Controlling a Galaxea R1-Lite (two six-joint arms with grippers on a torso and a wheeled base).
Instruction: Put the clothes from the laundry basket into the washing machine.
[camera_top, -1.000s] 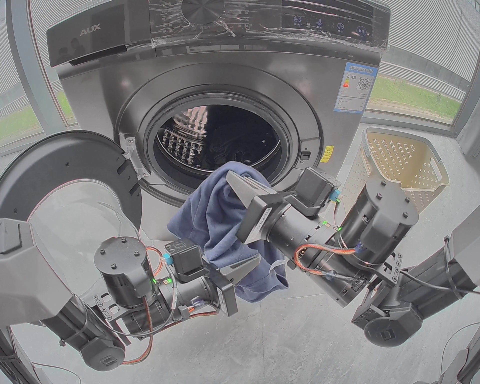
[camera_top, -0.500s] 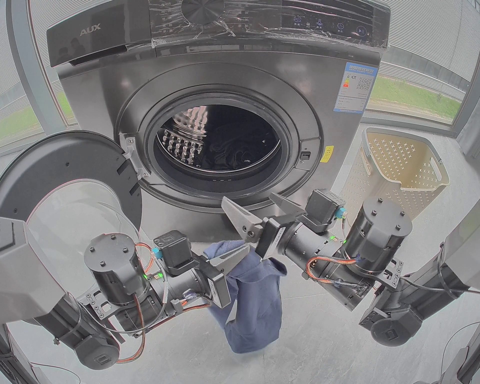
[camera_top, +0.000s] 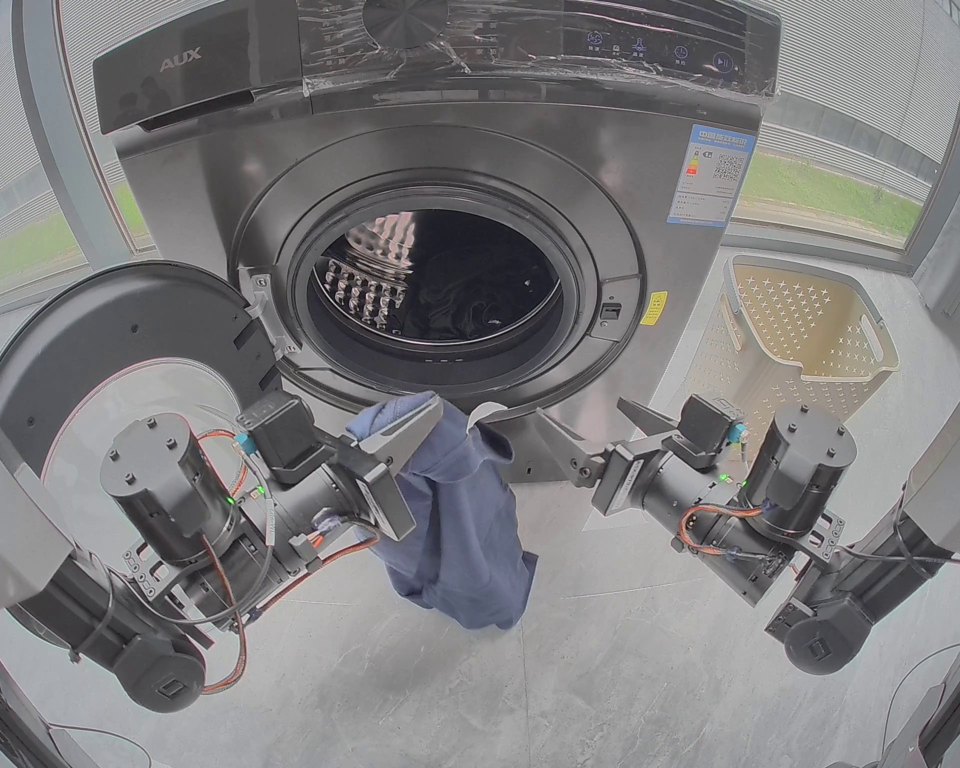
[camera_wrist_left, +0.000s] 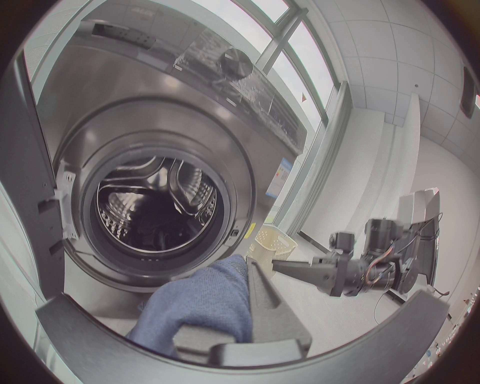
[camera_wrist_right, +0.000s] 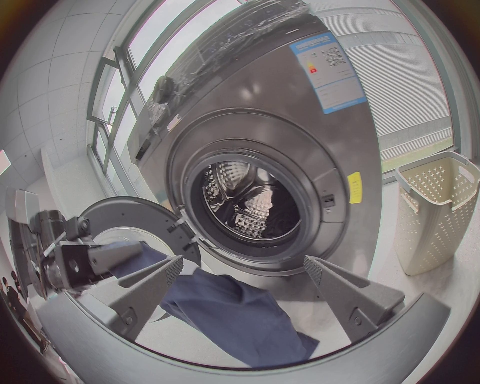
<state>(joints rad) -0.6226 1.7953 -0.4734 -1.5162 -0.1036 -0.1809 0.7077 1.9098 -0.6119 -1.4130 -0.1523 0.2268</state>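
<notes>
Beside washing machine (camera_top: 640, 170), laundry basket (camera_top: 812, 322); door (camera_top: 120, 320) wide open

You see pale lettering (camera_top: 180, 60) on the dark drawer front (camera_top: 215, 95) of the washing machine (camera_top: 180, 200). A blue-edged label (camera_top: 712, 175) with coloured bars and a square code sits on its front. A small yellow sticker (camera_top: 654, 308) sits beside the door latch (camera_top: 610, 311). Pale button symbols (camera_top: 655, 50) mark the control panel (camera_top: 520, 30).

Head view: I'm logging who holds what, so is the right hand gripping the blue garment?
No: the right hand is open and empty, while the blue garment hangs from the left hand.
</notes>
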